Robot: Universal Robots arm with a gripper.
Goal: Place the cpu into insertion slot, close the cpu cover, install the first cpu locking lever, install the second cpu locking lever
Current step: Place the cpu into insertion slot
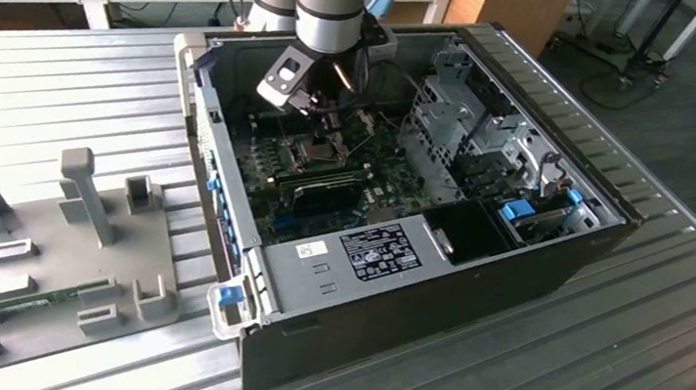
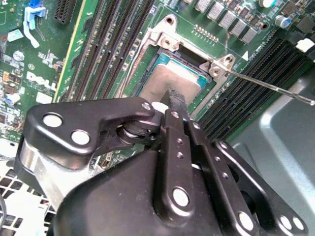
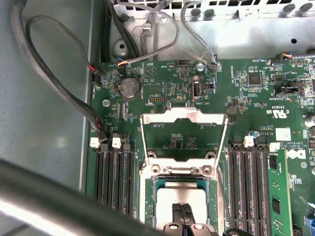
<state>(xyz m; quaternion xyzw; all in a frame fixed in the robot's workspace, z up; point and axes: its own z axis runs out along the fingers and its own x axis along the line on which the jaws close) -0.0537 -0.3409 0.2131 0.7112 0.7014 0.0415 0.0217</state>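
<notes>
**Gripper (image 2: 174, 98) hovering with fingers pinched together over the seated cpu (image 2: 160, 83)**

Memory slots (image 2: 106, 44) are crowding both sides of the fingertips. The cpu is lying directly beneath them inside the insertion slot (image 3: 145, 196), touching or nearly so. I'd judge it wants level, square pressure within the rim. The cpu cover (image 3: 184, 116) is standing hinged back just beyond, and a thin locking lever (image 2: 270, 87) is jutting out alongside, leaving room overhead only.

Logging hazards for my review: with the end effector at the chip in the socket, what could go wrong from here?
1. The end effector sits on the cpu; if the cpu lies skewed in the insertion slot, pushing could bend contacts.
2. The cpu cover stands open just beyond it, so a sideways move might catch it.
</notes>
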